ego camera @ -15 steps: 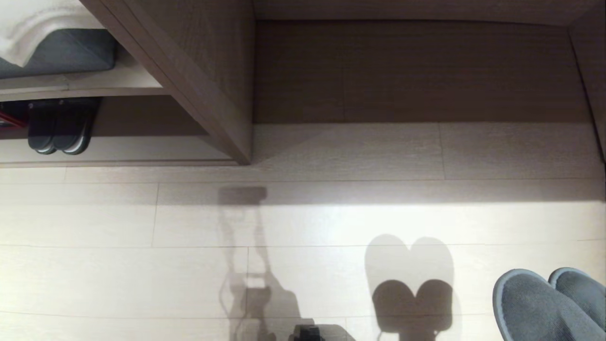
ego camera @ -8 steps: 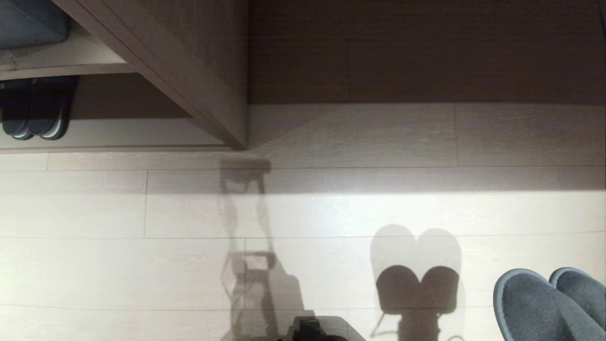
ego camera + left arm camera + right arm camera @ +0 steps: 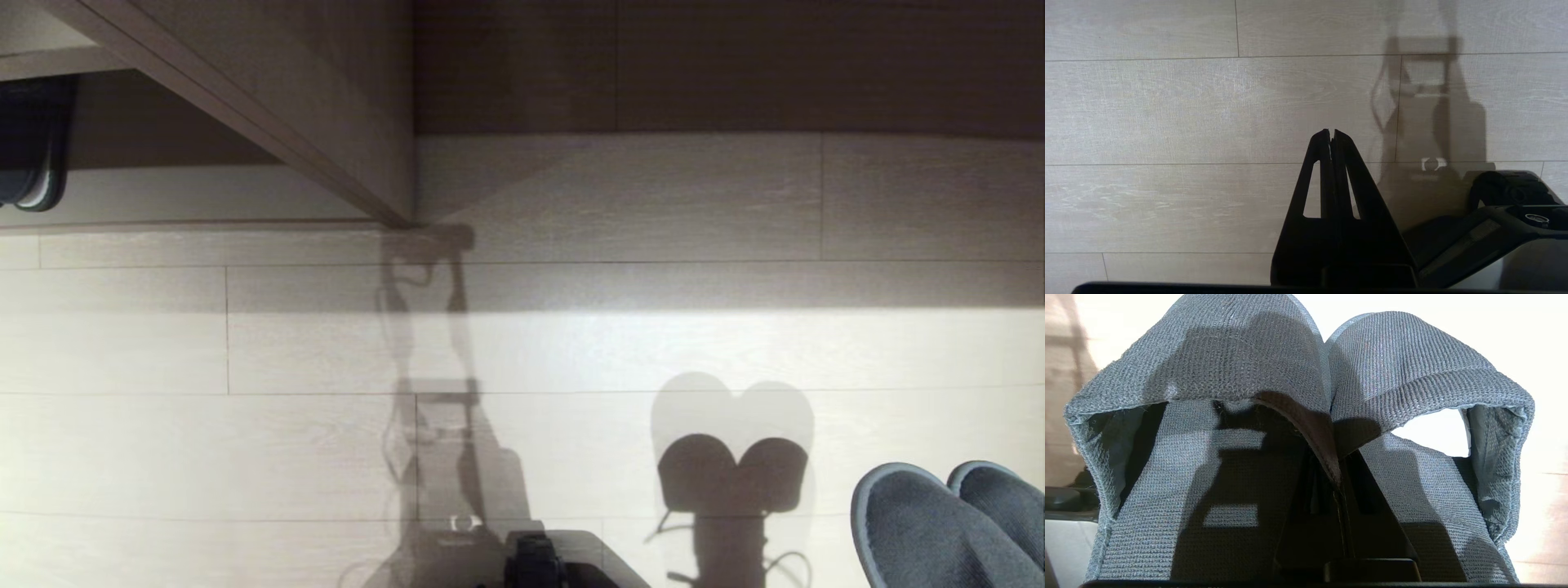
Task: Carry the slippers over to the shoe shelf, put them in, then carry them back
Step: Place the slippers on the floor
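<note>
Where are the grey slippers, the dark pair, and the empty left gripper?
slippers [image 3: 922,531], head view, top of the nearer slipper.
dark pair [image 3: 33,155], head view, its pale-rimmed toe end.
left gripper [image 3: 1331,132], left wrist view, tips of its shut fingers.

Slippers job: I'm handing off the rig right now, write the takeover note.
Right gripper: shut on the slippers, pinching both by their inner edges; the pair hangs clear of the floor at the robot's right.
Left gripper: shut, empty, pointing at bare floor.
Shoe shelf: ahead to the left, with a darker slipper already at its far left edge.
Done: the pair is picked up and in hand.
Left: I cannot tell from here whether the shelf visit has happened, so confirm that, then finish the carry and set the pair down.
</note>
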You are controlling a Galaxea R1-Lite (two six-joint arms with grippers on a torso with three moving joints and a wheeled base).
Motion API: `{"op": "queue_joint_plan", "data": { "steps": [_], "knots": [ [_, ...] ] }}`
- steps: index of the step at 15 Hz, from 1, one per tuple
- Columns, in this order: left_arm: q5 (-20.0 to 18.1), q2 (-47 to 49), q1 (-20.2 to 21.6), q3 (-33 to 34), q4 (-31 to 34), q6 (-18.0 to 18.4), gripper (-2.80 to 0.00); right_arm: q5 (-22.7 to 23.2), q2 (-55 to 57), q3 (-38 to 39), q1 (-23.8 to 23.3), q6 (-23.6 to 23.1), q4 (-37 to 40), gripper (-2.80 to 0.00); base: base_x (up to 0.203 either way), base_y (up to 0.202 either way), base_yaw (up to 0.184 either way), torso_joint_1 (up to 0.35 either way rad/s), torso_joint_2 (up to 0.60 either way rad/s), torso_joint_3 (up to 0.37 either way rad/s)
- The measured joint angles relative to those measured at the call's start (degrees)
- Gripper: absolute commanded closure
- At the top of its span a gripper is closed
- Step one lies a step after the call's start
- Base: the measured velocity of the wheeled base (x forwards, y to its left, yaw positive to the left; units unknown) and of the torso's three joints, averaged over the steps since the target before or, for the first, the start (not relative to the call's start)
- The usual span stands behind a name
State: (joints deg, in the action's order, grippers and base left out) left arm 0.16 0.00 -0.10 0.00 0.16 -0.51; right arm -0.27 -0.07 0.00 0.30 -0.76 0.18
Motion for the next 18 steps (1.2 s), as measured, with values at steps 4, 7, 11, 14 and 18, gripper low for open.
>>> {"op": "queue_joint_plan", "data": {
  "steps": [4,7,11,14,18],
  "knots": [
    [0.0,0.0,0.0,0.0,0.0,0.0,0.0,0.0,0.0,0.0,0.0,0.0,0.1,0.0,0.0,0.0,0.0,0.001,0.01,-0.199],
    [0.0,0.0,0.0,0.0,0.0,0.0,0.0,0.0,0.0,0.0,0.0,0.0,0.0,0.0,0.0,0.0,0.0,0.0,0.01,-0.198],
    [0.0,0.0,0.0,0.0,0.1,0.0,0.0,0.3,0.0,-0.2,0.0,0.4,-0.3,0.0,0.0,0.0,0.0,0.001,0.0,-0.193],
    [0.0,0.0,0.0,0.0,0.1,0.0,0.0,0.8,0.1,-1.0,-0.1,0.3,-0.8,0.0,0.0,0.0,0.0,0.002,0.0,-0.061],
    [0.0,0.0,0.0,0.0,0.1,0.1,0.0,0.9,5.2,-6.5,0.7,0.2,-4.4,0.0,0.0,0.0,0.0,0.0,0.0,0.0]
  ]
}}
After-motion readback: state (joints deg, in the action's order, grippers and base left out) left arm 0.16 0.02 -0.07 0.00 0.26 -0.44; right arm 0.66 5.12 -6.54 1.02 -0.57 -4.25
